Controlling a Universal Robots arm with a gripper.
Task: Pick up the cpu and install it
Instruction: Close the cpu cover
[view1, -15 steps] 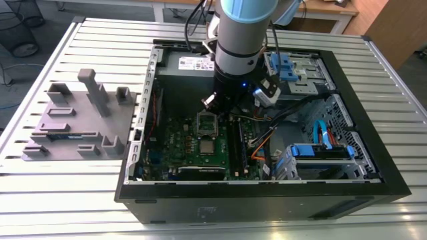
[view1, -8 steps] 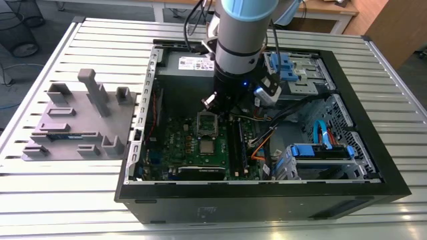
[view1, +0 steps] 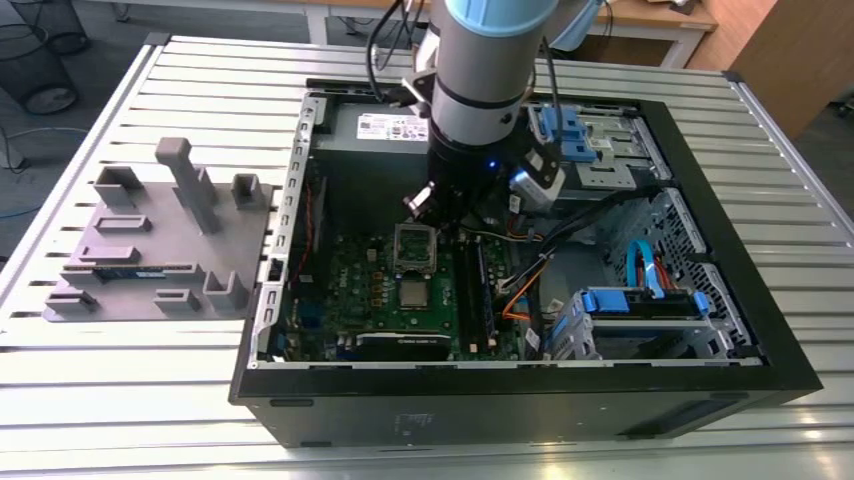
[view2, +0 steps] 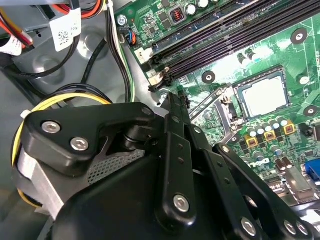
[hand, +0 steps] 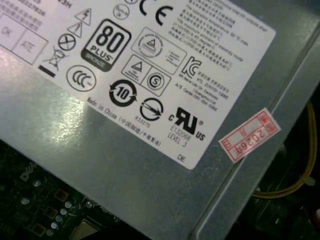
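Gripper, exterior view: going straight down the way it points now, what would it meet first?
The gripper would probably meet the motherboard beside the raised socket frame, not the cpu; depth is unclear.

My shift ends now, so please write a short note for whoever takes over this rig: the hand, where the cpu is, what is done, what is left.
Hand: above the motherboard, close to the raised socket frame; shut, holding nothing.
Cpu: lies flat in the socket, apart from the hand.
Done: the cpu appears to be placed in the socket.
Left: the socket frame stands open, not closed over the cpu.
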